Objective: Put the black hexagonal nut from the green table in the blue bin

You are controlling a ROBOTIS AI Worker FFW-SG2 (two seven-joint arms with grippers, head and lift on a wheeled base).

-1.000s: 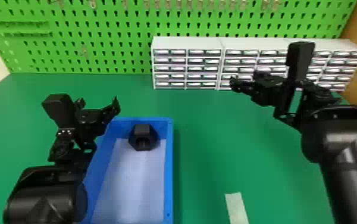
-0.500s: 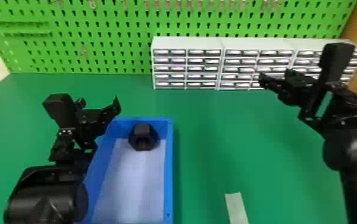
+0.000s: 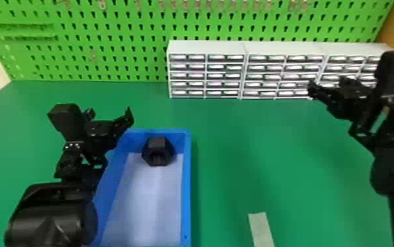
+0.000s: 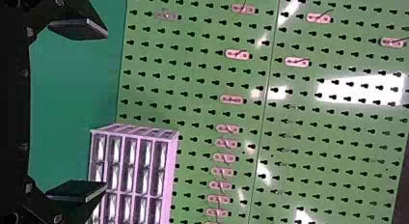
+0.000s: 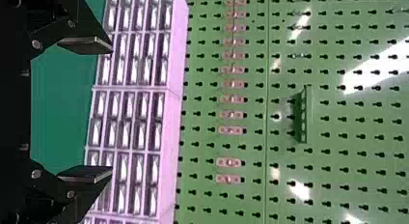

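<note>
The smooth green table (image 3: 272, 151) carries the blue bin (image 3: 187, 184), straight-walled and pale-floored. The left gripper (image 4: 105, 109) and right gripper (image 5: 112, 109) have their flat black fingers spread, empty. The chunky, six-sided black hexagonal nut (image 3: 158, 144) sits inside the bin's far end: placing looks done, nothing evident left.
</note>
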